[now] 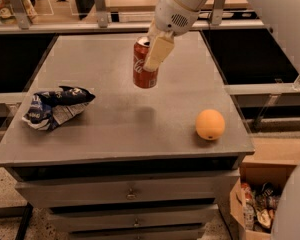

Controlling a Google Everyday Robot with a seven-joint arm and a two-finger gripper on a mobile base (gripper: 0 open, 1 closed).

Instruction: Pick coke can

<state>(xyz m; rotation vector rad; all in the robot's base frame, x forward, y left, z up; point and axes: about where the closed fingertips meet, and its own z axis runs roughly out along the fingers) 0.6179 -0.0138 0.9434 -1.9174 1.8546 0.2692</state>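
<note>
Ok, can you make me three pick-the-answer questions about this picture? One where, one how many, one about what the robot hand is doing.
1. Where is the snack bag? A on the floor B on the table's left side C under the table
2. How many fruits are there? A three B two C one
3. What is the gripper doing? A gripping the coke can B lying open on the table C poking the snack bag

Answers: 1 B, it lies by the left edge; 2 C, just one orange, front right; 3 A, it is shut on the can above mid-table.
</note>
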